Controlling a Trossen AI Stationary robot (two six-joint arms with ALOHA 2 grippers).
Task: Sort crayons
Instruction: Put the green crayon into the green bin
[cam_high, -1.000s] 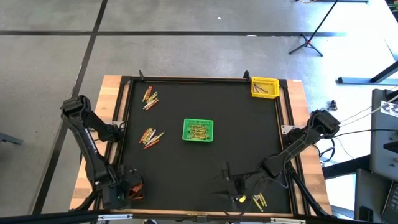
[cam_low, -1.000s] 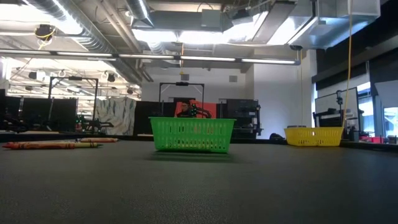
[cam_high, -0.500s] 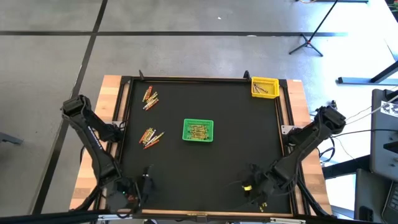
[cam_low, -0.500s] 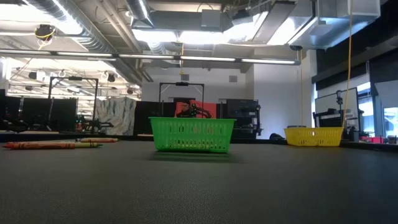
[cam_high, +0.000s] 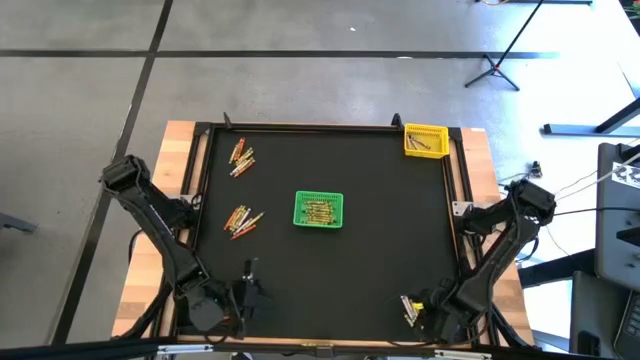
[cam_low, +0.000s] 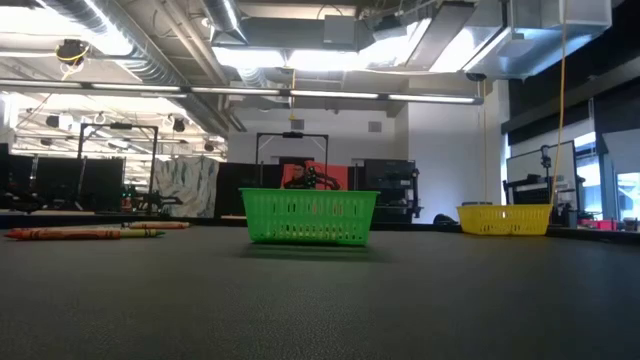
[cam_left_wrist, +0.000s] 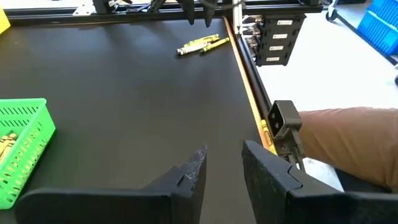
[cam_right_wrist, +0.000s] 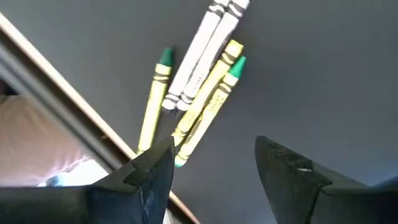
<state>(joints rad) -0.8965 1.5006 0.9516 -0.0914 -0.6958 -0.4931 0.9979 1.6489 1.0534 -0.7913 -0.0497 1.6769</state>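
Black matting covers the table (cam_high: 330, 270) in the high view. We note the green basket (cam_high: 319, 210) near the centre with crayons in it, the yellow basket (cam_high: 424, 139) at the far right corner, and two loose crayon piles (cam_high: 241, 157) (cam_high: 241, 220) on the left half. A small yellow-green cluster (cam_high: 408, 308) lies at the near right edge, just beside the right gripper (cam_high: 425, 315). The left gripper (cam_high: 250, 285) sits low at the near left, well apart from any crayon.

Low view: neither arm shows; we see both baskets and crayons (cam_low: 80, 233) lying flat at far left.

Left wrist view: the left gripper's fingers (cam_left_wrist: 193, 174) stand a little apart, holding nothing. It looks across to the far cluster (cam_left_wrist: 199, 45) by the frame rail.

Right wrist view: the right gripper (cam_right_wrist: 214, 168) hangs with jaws wide, empty, over a bundle of yellow, green-tipped and pale crayons (cam_right_wrist: 199, 93) lying close against the table's edge rail.

We judge the step to be a pick from this bundle. The sticks touch and overlap, so we would straddle a single outer crayon across its width, descend squarely, and mind the rail beside it; closing over several risks a mixed grab.
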